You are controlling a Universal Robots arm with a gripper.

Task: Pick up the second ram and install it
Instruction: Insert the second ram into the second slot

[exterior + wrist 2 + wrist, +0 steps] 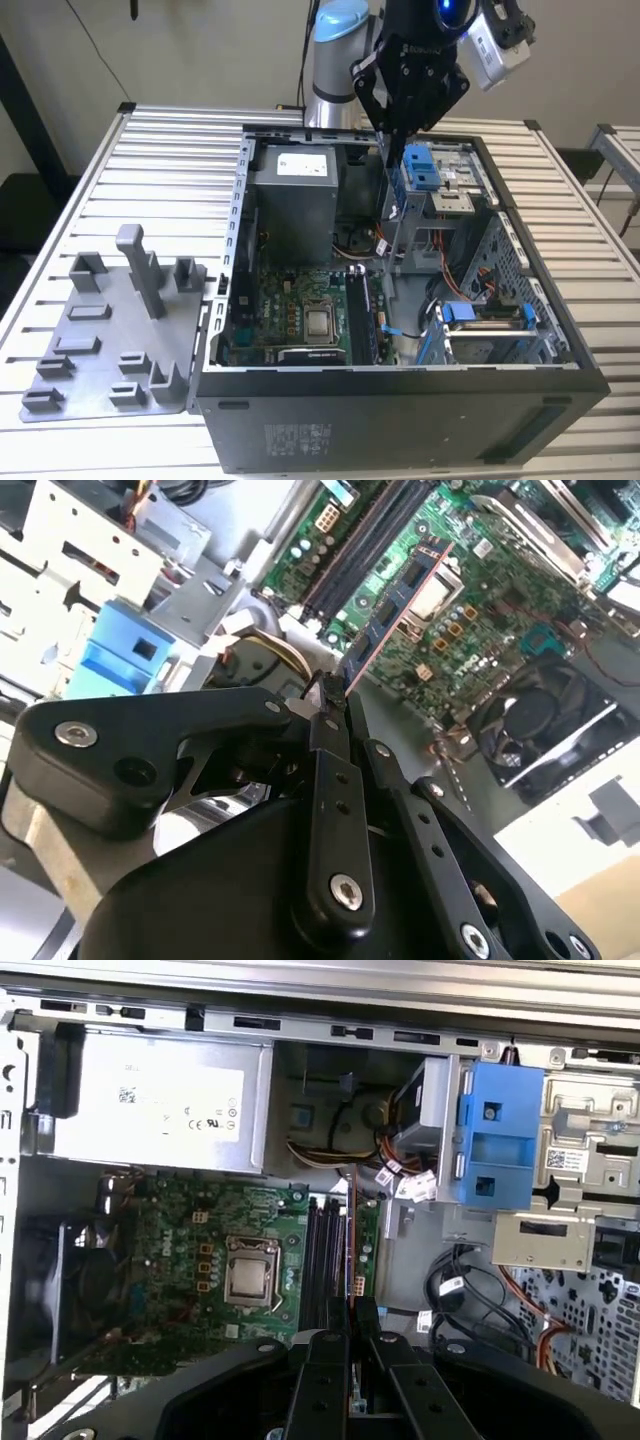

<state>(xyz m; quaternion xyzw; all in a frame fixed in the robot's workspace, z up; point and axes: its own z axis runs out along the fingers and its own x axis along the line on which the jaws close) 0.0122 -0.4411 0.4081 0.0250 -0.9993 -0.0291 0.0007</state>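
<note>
Slatted table (pixel 80 180), pale wall (pixel 200 50); jaws seemingly pinching ram (pixel 385 620).

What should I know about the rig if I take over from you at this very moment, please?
Tool: shut on the second ram, gripping it by one end.
Position: the tool is over the open computer case. The ram points down toward the motherboard, close to the dark memory slots.
Done: the pick-up. The ram is in the tool, well away from the grey fixture plate at the exterior view's left.
Left: the install. As far as the views show, the ram is not yet seated in a slot.
</note>
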